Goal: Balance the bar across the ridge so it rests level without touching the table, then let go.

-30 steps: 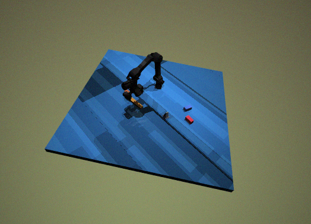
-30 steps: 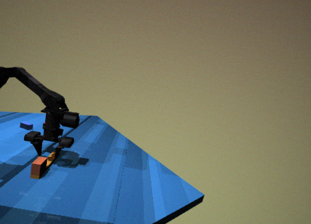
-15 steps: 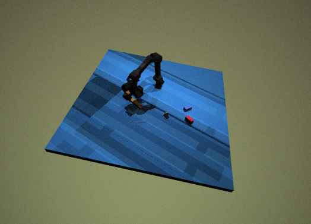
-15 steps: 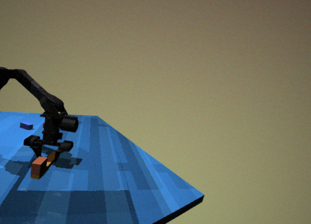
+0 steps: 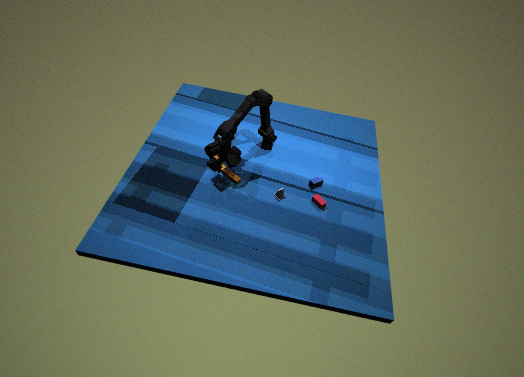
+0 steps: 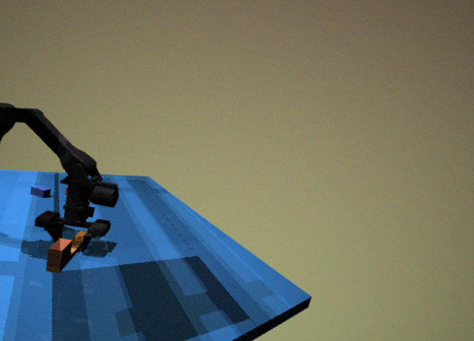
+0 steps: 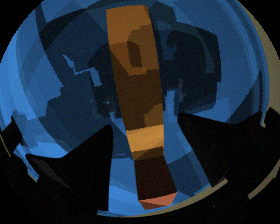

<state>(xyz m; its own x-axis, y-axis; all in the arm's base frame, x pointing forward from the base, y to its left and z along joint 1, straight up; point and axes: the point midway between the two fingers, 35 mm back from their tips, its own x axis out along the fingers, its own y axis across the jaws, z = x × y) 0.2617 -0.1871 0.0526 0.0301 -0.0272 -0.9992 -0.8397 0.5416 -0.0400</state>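
Observation:
The orange bar lies on the table, with a thicker red-orange block at one end. My gripper is open above the bar, low over it. In the wrist view its fingers stand on either side of the bar with gaps on both sides, near the block end. The small grey and white ridge stands on the table to the right of the bar in the top view. The ridge is not visible in the exterior view or the wrist view.
A blue block and a red block lie beyond the ridge, to its right in the top view. The red block is mostly hidden behind the arm in the exterior view. The table is blue-patterned, with dark shadows around the gripper.

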